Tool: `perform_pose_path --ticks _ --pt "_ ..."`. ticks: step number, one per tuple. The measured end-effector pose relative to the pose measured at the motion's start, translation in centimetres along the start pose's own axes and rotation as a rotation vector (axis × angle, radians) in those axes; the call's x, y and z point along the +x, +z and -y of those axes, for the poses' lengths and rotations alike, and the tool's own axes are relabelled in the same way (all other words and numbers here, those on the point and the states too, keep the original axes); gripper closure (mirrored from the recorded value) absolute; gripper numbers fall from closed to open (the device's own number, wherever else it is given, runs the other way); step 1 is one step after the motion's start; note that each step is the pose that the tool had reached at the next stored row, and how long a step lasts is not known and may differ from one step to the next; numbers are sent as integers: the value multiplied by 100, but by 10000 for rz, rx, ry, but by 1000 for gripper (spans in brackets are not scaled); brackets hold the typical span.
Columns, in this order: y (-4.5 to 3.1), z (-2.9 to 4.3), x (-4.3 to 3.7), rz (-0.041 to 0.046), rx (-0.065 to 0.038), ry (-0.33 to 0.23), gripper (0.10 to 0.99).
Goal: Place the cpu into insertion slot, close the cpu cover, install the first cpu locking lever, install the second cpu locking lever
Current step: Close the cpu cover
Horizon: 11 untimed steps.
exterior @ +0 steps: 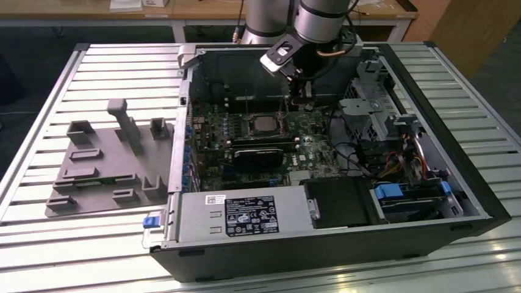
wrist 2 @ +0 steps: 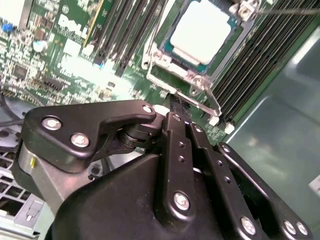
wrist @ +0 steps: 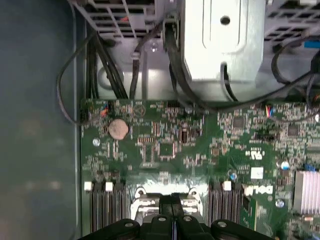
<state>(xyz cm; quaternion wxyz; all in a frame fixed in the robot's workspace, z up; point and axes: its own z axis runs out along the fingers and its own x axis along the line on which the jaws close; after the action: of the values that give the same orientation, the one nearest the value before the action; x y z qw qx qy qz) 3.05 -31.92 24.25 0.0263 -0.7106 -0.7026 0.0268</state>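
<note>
The cpu, a square chip with a pale metal top, lies in the insertion slot on the green board. The silver cpu cover lies flat around it as a frame. A thin metal lever rod runs past the socket's far corner. My gripper is shut, with its black fingertips pressed together just off the socket's edge and nothing visible between them. In the first wrist view the gripper sits over the socket's shiny rim. In the exterior view the gripper hangs inside the case, to the right of the socket.
Black memory slots flank the socket. A black heatsink block lies in front of it. A drive cage and cables fill the exterior view's right, with the power supply in front. A grey fixture stands left of the case.
</note>
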Motion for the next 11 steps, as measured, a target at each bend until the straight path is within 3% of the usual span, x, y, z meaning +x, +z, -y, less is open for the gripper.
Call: perform_pose_path --ticks 6,11 --pt "8 105 -1 -1 -8 -1 984" --pt "12 151 -2 -1 -19 -1 984"
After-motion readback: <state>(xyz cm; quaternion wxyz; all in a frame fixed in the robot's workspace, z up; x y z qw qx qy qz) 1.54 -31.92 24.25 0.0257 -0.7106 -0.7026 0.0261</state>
